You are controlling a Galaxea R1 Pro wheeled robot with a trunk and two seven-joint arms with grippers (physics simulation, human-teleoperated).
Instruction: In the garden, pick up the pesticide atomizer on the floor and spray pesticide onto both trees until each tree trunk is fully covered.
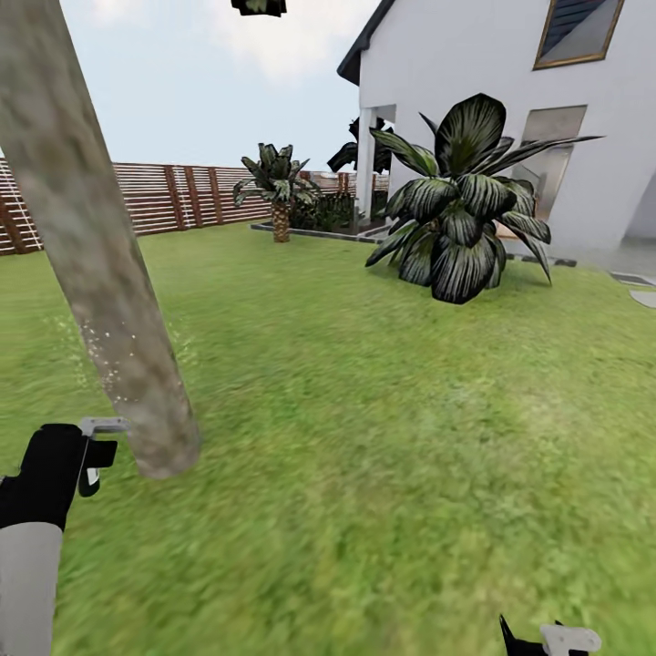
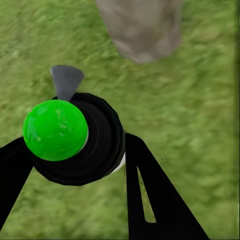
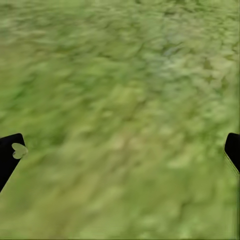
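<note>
Left gripper [image 2: 75, 165] sits closest to the lens, black fingers [image 2: 150, 195] clenched on the pesticide atomizer [image 2: 75, 137], a black round body with a bright green cap and a grey nozzle aimed toward the tree trunk [image 1: 96, 264]. Head view: atomizer low at the left, just beside the trunk base, not touching. Trunk is thick, mottled grey-beige, leaning across the left of the head view, dusted with white pesticide specks [image 1: 105, 351] on its lower part. Lawn [image 1: 383, 428] all round it, white house [image 1: 510, 100] and brown slat fence [image 1: 182, 196] behind, big striped plant [image 1: 465, 210] near the house. Right gripper [image 3: 120, 150] fingers spread wide over bare grass, holding nothing
</note>
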